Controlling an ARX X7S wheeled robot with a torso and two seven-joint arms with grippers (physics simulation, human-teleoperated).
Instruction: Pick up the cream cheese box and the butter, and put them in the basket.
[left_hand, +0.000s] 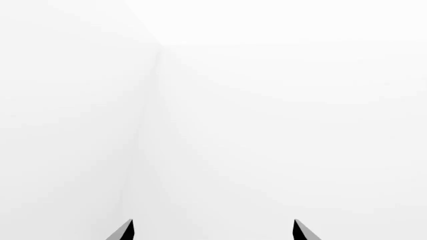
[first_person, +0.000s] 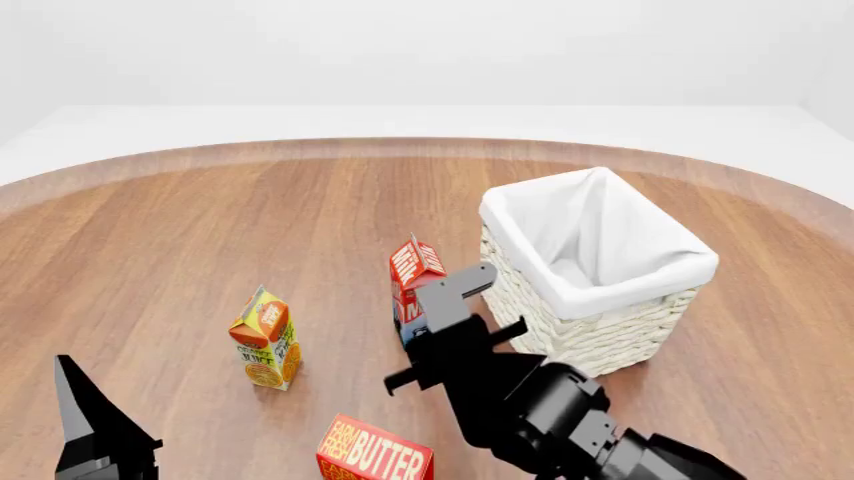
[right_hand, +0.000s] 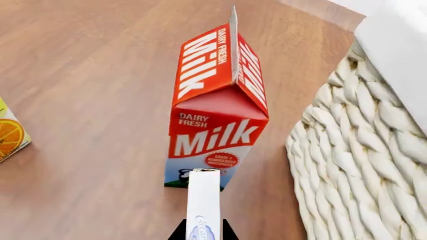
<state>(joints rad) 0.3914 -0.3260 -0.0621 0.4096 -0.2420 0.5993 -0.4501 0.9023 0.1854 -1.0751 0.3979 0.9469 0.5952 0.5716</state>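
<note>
White cream cheese box (right_hand: 203, 205) being pinched edgewise by R gripper (right_hand: 203, 235) fingers, for carrying to basket (first_person: 627, 320) at 2 o'clock; L gripper (left_hand: 213, 232) fingers spread.

The right arm is reaching forward over the middle of the head view, its right gripper (first_person: 447, 300) closing its fingers on a thin white box. The left gripper (left_hand: 213, 231) is sitting low at the left, its 2 fingertips spread apart.

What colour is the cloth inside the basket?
White. The cloth folds over the cream woven basket; the head view shows it best.
</note>
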